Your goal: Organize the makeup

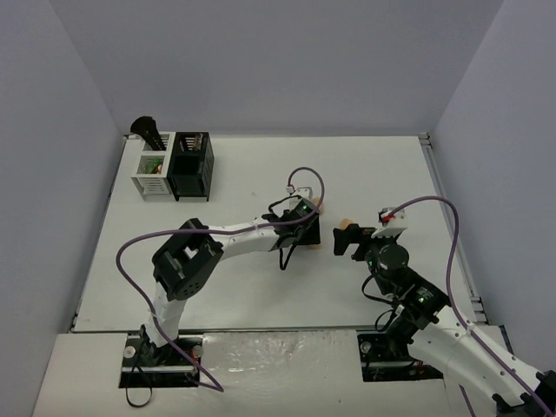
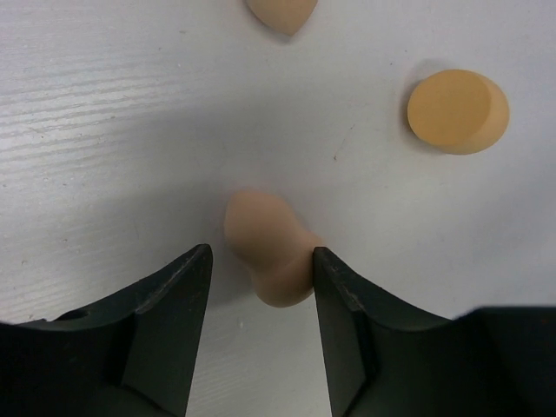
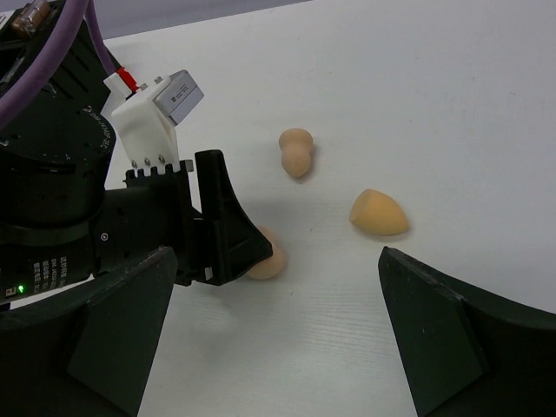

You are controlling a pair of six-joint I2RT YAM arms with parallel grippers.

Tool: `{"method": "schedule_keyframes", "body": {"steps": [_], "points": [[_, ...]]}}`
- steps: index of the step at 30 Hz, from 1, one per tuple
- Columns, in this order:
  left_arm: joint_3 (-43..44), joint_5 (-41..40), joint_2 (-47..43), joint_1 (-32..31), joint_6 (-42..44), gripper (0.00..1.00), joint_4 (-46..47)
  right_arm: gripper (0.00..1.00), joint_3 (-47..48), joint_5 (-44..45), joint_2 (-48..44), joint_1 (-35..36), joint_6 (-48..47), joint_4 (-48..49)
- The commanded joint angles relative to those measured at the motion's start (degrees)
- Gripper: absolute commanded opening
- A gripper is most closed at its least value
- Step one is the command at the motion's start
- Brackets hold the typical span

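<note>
A peach gourd-shaped sponge (image 2: 265, 248) lies on the white table between the fingers of my left gripper (image 2: 261, 250). The jaws are open and straddle it, and the right finger touches its side. In the right wrist view this sponge (image 3: 269, 259) is half hidden behind the left gripper (image 3: 221, 234). An orange wedge-cut sponge (image 2: 458, 111) (image 3: 378, 214) lies to the right. A gourd-shaped peach sponge (image 3: 296, 153) lies farther away, its tip at the top edge of the left wrist view (image 2: 282, 13). My right gripper (image 3: 278, 330) is wide open and empty, facing the sponges.
A white slatted bin (image 1: 155, 172) and a black one (image 1: 191, 165) stand at the far left, with a black brush (image 1: 146, 130) upright in the white one. Both grippers (image 1: 304, 233) (image 1: 350, 239) are close together at mid table. Grey walls enclose the table.
</note>
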Motion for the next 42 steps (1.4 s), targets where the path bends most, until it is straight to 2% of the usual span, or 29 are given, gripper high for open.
{"method": "schedule_keyframes", "body": {"steps": [1, 3, 7, 11, 16, 22, 25, 29, 35, 42], "points": [[2.52, -1.55, 0.06, -0.51, -1.26, 0.44, 3.10, 0.99, 0.32, 2.39, 1.18, -0.13, 0.10, 3.11], [2.58, -1.45, 0.44, -0.52, -1.46, 0.42, 4.66, 0.99, 0.33, 2.48, 1.33, -0.13, -0.01, 3.12], [2.13, -1.34, 0.17, -0.61, -1.73, 0.16, 5.19, 0.99, 0.22, 2.59, 0.88, -0.13, -0.12, 3.12], [-0.02, -2.93, -2.00, -0.61, -1.49, 0.00, 7.65, 0.99, -0.04, 2.90, 0.67, -0.13, -0.18, 3.12], [-2.72, -4.97, -8.43, -0.54, 0.95, 0.00, 6.53, 0.99, 0.04, 2.77, 0.91, -0.13, -0.34, 3.03], [-2.15, -12.57, -20.13, 1.90, 8.99, 0.00, -3.11, 0.99, 0.24, 2.56, 0.73, -0.13, -0.53, 3.12], [-1.55, -16.63, -24.53, 7.15, 14.95, 0.00, -7.09, 0.99, 0.64, 2.08, 1.45, -0.13, -0.55, 3.12], [-0.85, -17.05, -29.12, 17.16, 21.85, 0.00, -7.81, 0.99, 1.21, 1.65, 3.78, -0.13, -0.67, 3.47], [3.39, -13.71, -26.81, 33.38, 27.24, 0.00, -6.43, 1.00, 1.38, 1.14, 5.74, -0.13, -0.89, 4.35], [14.18, -8.14, -15.29, 44.09, 28.31, 0.00, -8.33, 1.00, 1.47, 0.72, 6.76, -0.15, -1.13, 4.35]]}}
